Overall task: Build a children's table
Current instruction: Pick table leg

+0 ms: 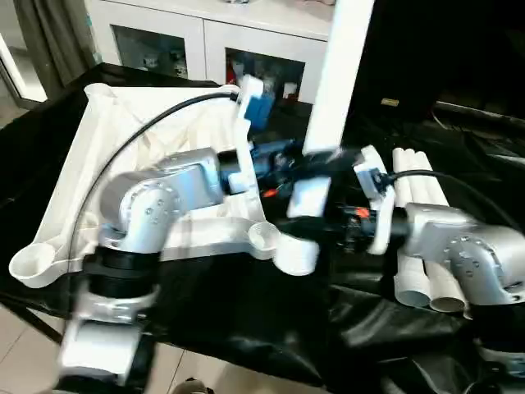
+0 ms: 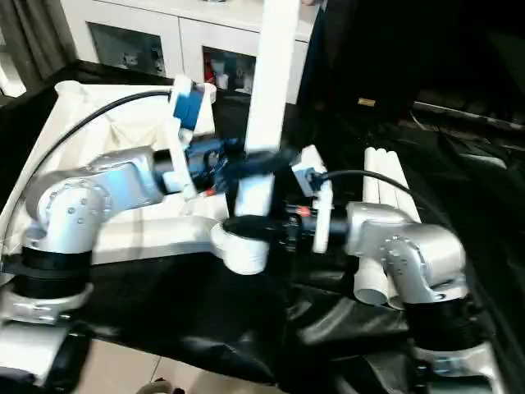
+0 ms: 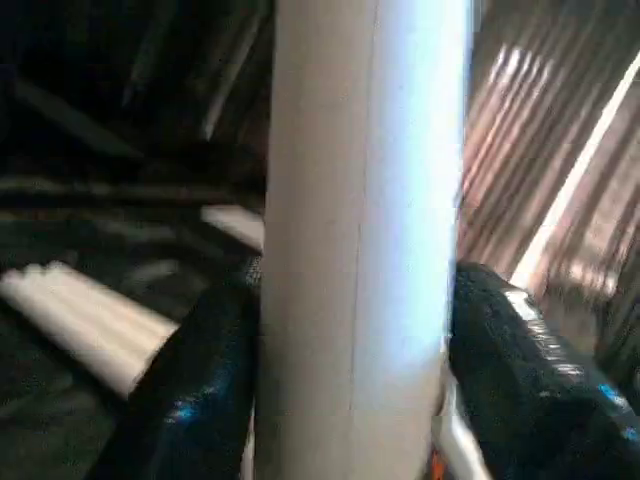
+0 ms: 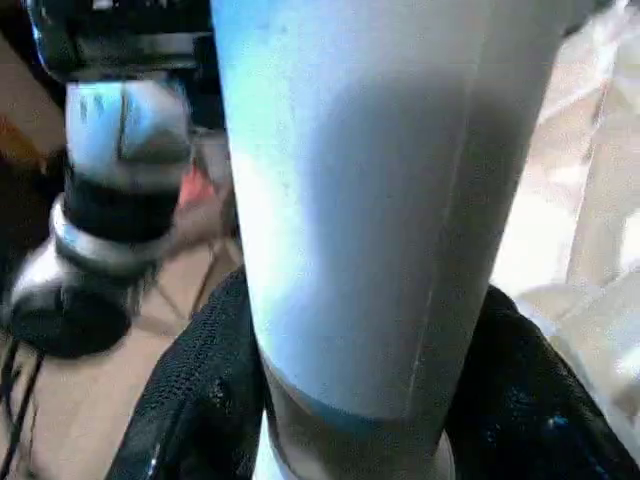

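The white table top (image 1: 123, 139) lies upside down on black cloth, ribbed underside up. One white leg (image 1: 336, 74) is held upright in the air beside the near right corner socket (image 1: 295, 253), its lower end free. My left gripper (image 1: 310, 160) is shut on the leg from the left, higher up. My right gripper (image 1: 328, 222) is shut on it from the right, just above its lower end. In the left wrist view the leg (image 3: 360, 240) fills the gap between black fingers (image 3: 200, 380). The right wrist view shows the leg (image 4: 380, 200) clamped between fingers (image 4: 200, 400).
Spare white legs (image 1: 418, 238) lie side by side on the cloth under my right forearm. A white cabinet with glass doors (image 1: 205, 41) stands behind the table top. Another corner socket (image 1: 33, 263) sits at the near left, close to the cloth's front edge.
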You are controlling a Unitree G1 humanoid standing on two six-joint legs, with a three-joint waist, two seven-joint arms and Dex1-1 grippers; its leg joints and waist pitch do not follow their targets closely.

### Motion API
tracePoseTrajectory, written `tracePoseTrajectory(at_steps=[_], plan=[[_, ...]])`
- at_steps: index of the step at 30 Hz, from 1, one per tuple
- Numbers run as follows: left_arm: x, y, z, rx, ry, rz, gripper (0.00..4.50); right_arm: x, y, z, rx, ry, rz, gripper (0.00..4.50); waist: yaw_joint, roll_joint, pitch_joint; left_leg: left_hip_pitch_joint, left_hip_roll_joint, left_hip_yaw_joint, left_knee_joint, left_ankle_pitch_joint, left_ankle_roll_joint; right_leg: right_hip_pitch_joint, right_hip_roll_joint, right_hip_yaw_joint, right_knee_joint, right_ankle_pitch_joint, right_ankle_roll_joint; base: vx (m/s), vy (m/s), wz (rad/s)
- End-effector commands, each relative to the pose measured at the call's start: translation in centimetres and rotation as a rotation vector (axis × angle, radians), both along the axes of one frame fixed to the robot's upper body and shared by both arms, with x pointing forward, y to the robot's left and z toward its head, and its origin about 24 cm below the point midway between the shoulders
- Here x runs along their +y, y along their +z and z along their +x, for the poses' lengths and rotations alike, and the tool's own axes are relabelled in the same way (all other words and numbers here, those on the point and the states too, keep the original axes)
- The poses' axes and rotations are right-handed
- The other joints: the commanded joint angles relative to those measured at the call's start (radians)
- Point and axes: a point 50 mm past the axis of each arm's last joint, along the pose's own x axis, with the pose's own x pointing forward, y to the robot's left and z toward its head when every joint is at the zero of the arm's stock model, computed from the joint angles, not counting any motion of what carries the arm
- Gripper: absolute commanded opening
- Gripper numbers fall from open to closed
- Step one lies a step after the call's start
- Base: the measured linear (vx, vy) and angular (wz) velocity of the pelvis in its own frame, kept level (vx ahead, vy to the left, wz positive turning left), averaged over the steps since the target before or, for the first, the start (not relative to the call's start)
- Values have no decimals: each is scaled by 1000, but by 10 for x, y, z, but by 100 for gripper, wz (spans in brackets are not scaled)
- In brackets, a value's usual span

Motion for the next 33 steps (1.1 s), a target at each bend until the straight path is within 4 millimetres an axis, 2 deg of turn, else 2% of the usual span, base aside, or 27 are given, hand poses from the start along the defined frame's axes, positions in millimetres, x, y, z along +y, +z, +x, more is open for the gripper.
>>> tracePoseTrajectory(at_steps=[1,4,7,8,9,11,12,13,14,15,16,17,20,21,22,24,26,27,28,30,33], plan=[[8,5,3,9,72,-134,333,-9,9,5,-13,-72,64,191,4,5,-71,7,50,-14,-60,-73,-2,62,-83,47,-73,20,-256,0,0,0],[16,7,6,32,133,-260,337,-12,12,9,-20,-136,112,191,5,6,-70,7,49,-14,-61,-75,-3,60,-82,47,-74,12,-248,0,0,0],[25,1,4,-9,173,-198,337,-18,9,19,-41,-270,88,191,1,8,-69,8,49,-15,-65,-75,-9,56,-79,47,-78,-21,-211,0,0,0],[30,-4,2,-46,183,-105,337,-20,7,23,-53,-333,59,191,0,10,-69,11,49,-15,-65,-75,-16,53,-78,47,-78,-33,-198,0,0,0],[32,-8,0,-71,184,-41,337,-22,6,26,-72,-368,42,191,-3,12,-68,10,50,-17,-70,-75,-25,51,-78,46,-78,-61,-169,0,0,0],[36,-14,-2,-99,184,52,337,-23,5,29,-96,-409,27,191,-7,12,-69,15,49,-14,-69,-75,-35,49,-75,48,-78,-56,-164,0,0,0],[39,-21,-2,-121,196,143,337,-24,2,30,-94,-430,-3,191,-4,17,-69,16,50,-16,-70,-71,-37,48,-75,47,-77,-46,-161,0,0,0],[44,-34,-2,-160,203,290,337,-24,-3,32,-101,-460,-48,191,-6,15,-69,17,50,-14,-70,-70,-37,47,-73,48,-75,-36,-161,0,0,0],[47,-41,-3,-182,202,371,337,-24,-6,32,-107,-475,-72,191,-2,18,-68,17,52,-19,-73,-75,-35,45,-74,46,-76,-45,-147,0,0,0],[58,-59,-5,-241,187,548,337,-24,-18,34,-147,-511,-192,191,0,20,-68,19,49,-19,-73,-77,-39,44,-74,46,-77,-56,-133,0,0,0],[64,-69,-6,-259,166,642,337,-25,-24,35,-138,-535,-224,191,-3,20,-67,19,52,-18,-75,-83,-42,42,-74,47,-79,-67,-126,0,0,0],[64,-69,-6,-259,166,642,337,-25,-24,35,-138,-535,-224,191,-6,20,-67,18,49,-15,-75,-84,-54,43,-74,48,-75,-73,-117,0,0,0],[81,-93,-10,-274,104,854,337,-25,-40,35,-147,-578,-308,191,-10,21,-67,20,49,-14,-77,-104,-71,41,-74,49,-73,-52,-142,0,0,0],[86,-101,-10,-287,96,925,337,-23,-43,34,-149,-581,-315,191,-8,24,-66,21,50,-14,-77,-115,-71,39,-74,49,-74,-50,-145,0,0,0],[90,-104,-9,-297,90,965,337,-22,-44,34,-150,-583,-315,190,-10,20,-65,18,49,-15,-79,-116,-69,42,-74,49,-74,-50,-143,0,0,0],[100,-117,-3,-330,104,1084,337,-19,-47,33,-142,-608,-302,190,-11,24,-66,19,49,-16,-79,-128,-68,42,-78,51,-73,-55,-141,0,0,0],[102,-119,-1,-339,112,1105,337,-19,-48,32,-139,-614,-296,190,-13,25,-66,20,51,-17,-81,-140,-73,41,-79,50,-73,-58,-152,0,0,0],[104,-121,1,-340,118,1113,309,-18,-49,32,-138,-619,-292,190,-14,28,-67,20,51,-17,-80,-146,-76,41,-79,50,-71,-52,-159,0,0,0],[105,-123,3,-339,112,1116,309,-18,-50,32,-141,-624,-292,190,-15,27,-68,20,52,-17,-80,-144,-76,42,-80,50,-69,-40,-165,0,0,0],[107,-126,5,-336,104,1118,298,-18,-52,32,-147,-628,-295,190,-15,33,-68,20,50,-17,-78,-139,-76,42,-80,50,-66,-7,-180,0,0,0],[110,-130,7,-318,86,1123,260,-19,-53,30,-151,-631,-295,190,-16,32,-69,19,50,-17,-78,-142,-75,45,-80,51,-65,10,-192,0,0,0]])
